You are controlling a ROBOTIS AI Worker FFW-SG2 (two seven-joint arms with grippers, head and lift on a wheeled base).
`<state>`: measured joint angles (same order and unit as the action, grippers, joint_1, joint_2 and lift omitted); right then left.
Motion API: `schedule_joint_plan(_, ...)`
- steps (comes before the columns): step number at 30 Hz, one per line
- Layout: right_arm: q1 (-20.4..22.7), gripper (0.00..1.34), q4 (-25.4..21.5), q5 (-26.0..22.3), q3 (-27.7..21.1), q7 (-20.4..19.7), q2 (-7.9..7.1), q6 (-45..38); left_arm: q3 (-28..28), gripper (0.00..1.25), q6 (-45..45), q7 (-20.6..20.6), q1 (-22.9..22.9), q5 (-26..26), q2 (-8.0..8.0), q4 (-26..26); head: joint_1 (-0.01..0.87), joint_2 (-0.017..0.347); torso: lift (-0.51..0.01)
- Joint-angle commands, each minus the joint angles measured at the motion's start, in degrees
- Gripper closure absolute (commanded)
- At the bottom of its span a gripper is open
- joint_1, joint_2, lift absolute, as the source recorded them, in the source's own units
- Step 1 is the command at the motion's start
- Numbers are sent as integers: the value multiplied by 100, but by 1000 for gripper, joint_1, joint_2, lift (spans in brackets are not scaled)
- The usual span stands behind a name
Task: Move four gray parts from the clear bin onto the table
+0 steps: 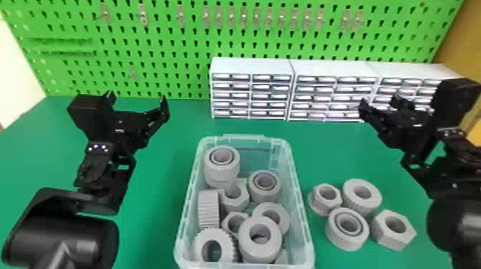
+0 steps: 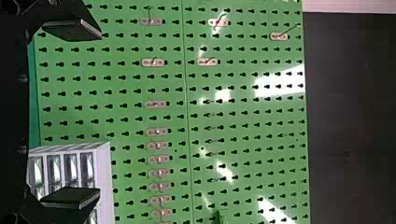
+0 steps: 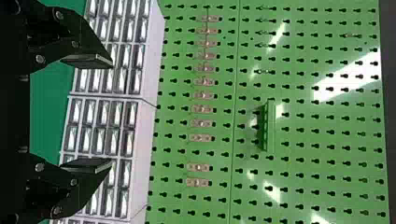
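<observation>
On my head view, the clear bin (image 1: 247,143) sat between my arms with a pile of gray parts (image 1: 247,247) inside; four more gray parts (image 1: 374,200) were bunched on the green table (image 1: 157,179), just right of it; my left gripper (image 1: 137,98) and right gripper (image 1: 378,102) hung beyond them, fingers spread. Left wrist view had the left gripper (image 2: 99,113) wide apart before the green pegboard (image 2: 243,140); right wrist view had the right gripper (image 3: 112,113) gaping too, in front of white drawer units (image 3: 149,70).
</observation>
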<state>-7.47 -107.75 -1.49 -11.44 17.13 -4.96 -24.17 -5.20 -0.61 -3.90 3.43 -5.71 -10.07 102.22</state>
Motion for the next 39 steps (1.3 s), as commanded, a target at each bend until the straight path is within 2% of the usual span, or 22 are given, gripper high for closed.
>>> schedule_joint_plan(1,-9,509,0,0,2,1,3,0,-7,108,0,-5,-18,0,5,0,678,34,-50)
schedule_joint_plan(39,0,509,-9,-61,19,-8,-32,0,-16,108,0,-5,-9,0,5,0,678,34,-50)
